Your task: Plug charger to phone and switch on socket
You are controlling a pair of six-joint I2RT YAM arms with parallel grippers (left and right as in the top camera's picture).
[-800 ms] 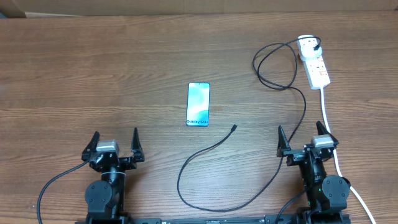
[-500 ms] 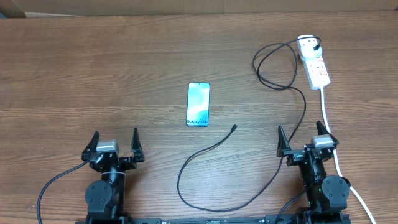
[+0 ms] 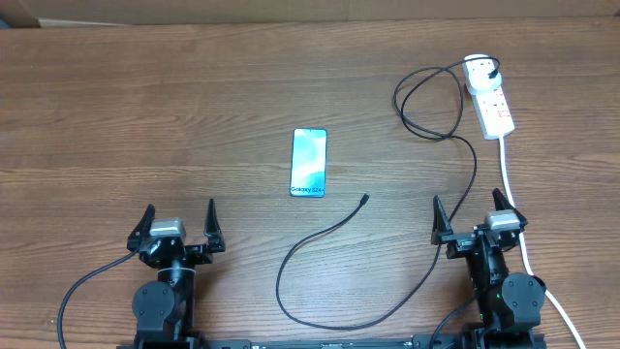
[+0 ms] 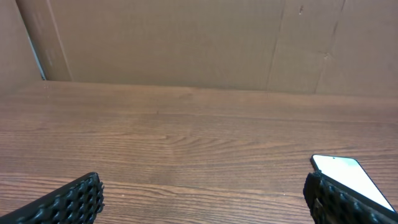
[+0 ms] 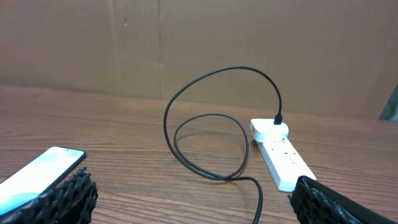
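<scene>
The phone (image 3: 309, 162) lies flat mid-table with its light blue screen up; it also shows in the left wrist view (image 4: 348, 176) and in the right wrist view (image 5: 38, 170). The black charger cable (image 3: 329, 237) loops across the table, its connector tip (image 3: 363, 199) lying loose right of the phone, apart from it. The cable's far end enters the white adapter (image 3: 480, 70) on the socket strip (image 3: 493, 102), which also shows in the right wrist view (image 5: 283, 154). My left gripper (image 3: 179, 216) and right gripper (image 3: 468, 210) are open and empty near the front edge.
The strip's thick white cord (image 3: 513, 199) runs down the right side past my right arm. A brown cardboard wall (image 4: 199, 43) stands behind the table's far edge. Cable loops (image 5: 211, 143) lie ahead of the right gripper.
</scene>
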